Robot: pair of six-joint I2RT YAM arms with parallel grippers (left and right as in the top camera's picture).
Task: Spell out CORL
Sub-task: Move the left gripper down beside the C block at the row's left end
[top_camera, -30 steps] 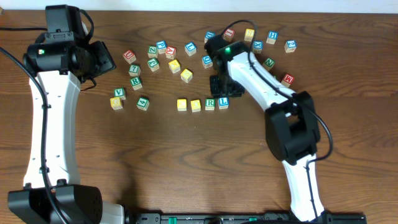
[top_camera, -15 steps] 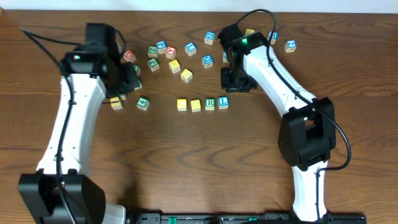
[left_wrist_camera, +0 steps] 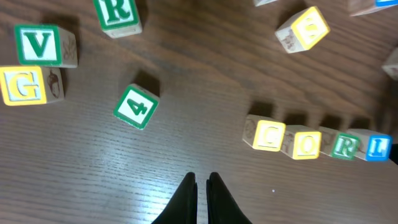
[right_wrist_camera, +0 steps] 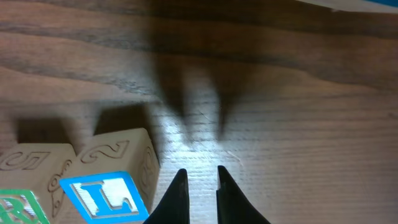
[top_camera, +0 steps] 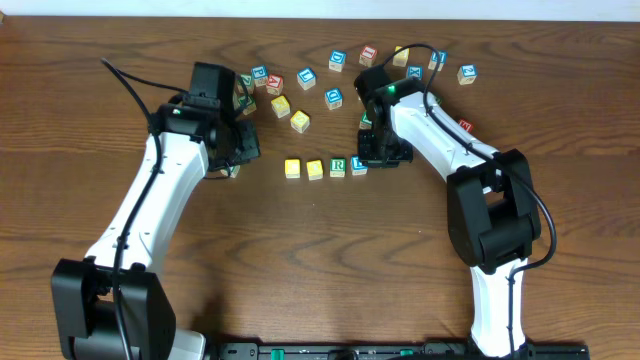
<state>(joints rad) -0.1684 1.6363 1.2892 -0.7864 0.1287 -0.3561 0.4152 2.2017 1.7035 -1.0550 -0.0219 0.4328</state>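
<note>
Right gripper [top_camera: 385, 150], overhead: just right of the CORL row [top_camera: 325, 168] at its L end. Jaw gap unreadable here, and the yellow cubes' letters are too small to read. Left gripper [top_camera: 240, 145] is left of the row, apart.
Left wrist: fingers nearly touching, empty. C, O, R, L are legible up-right of the tips.
Right wrist: slim gap, nothing held. L cube [right_wrist_camera: 106, 193] just left, R cut off.
</note>
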